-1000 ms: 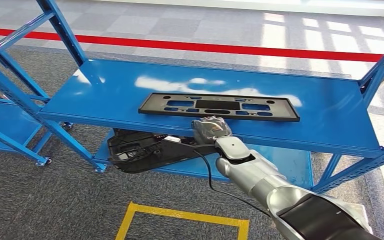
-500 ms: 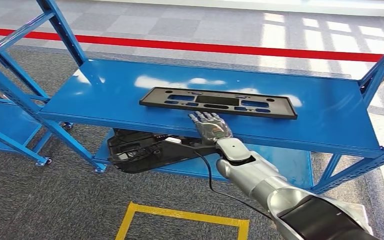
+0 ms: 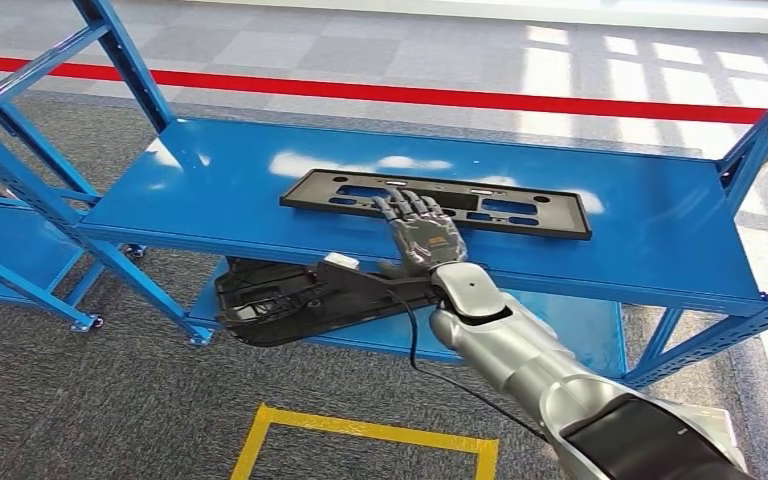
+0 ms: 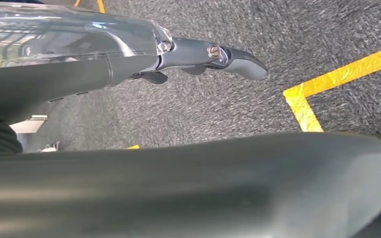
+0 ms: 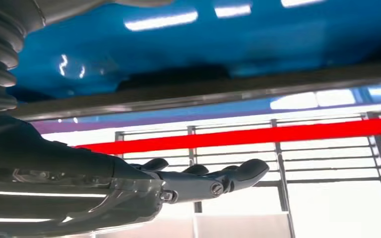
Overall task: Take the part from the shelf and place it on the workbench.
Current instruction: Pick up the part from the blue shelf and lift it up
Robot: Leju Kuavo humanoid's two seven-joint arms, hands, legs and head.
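Reaching over the blue shelf (image 3: 210,190), the right robot hand (image 3: 422,235) lies flat, fingers spread, its fingertips (image 3: 400,203) over the black part (image 3: 520,213).

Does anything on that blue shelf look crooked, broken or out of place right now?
Nothing stands out. The black part lies flat on the shelf, roughly parallel to its front edge, with no visible damage. The right hand is open over it.
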